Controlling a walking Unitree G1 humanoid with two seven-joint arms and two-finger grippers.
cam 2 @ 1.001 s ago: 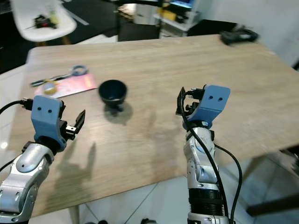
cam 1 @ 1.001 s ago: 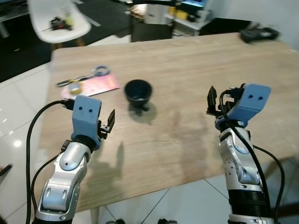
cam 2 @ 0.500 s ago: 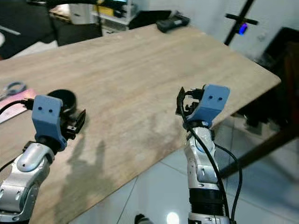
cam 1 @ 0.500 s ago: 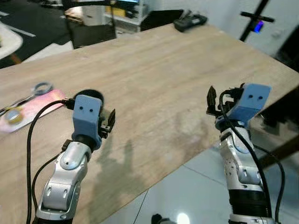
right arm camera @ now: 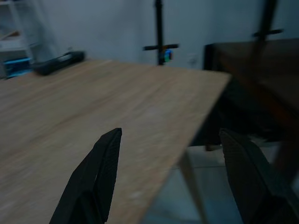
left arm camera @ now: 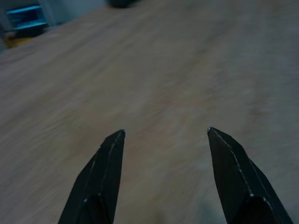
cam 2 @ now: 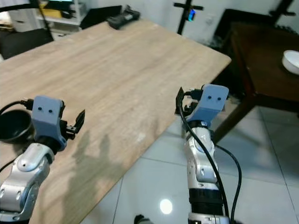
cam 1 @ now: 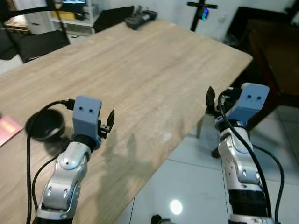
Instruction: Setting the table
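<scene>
A black cup stands upright on the light wooden table, at my far left. My left gripper hovers above the table just right of the cup, apart from it. In the left wrist view this gripper is open with only bare wood between its fingers. My right gripper is raised past the table's right edge, over the floor. In the right wrist view it is open and holds nothing. A white bowl rests on a dark side table at the far right.
A black device lies at the table's far end. A pink card peeks in at the left edge beside the cup. A black stand rises behind the table's corner. White tiled floor lies between the two tables.
The camera has swung to the right, so the cup and pink card have slid to the picture's left and the dark side table has come into view. Both arms keep their pose.
</scene>
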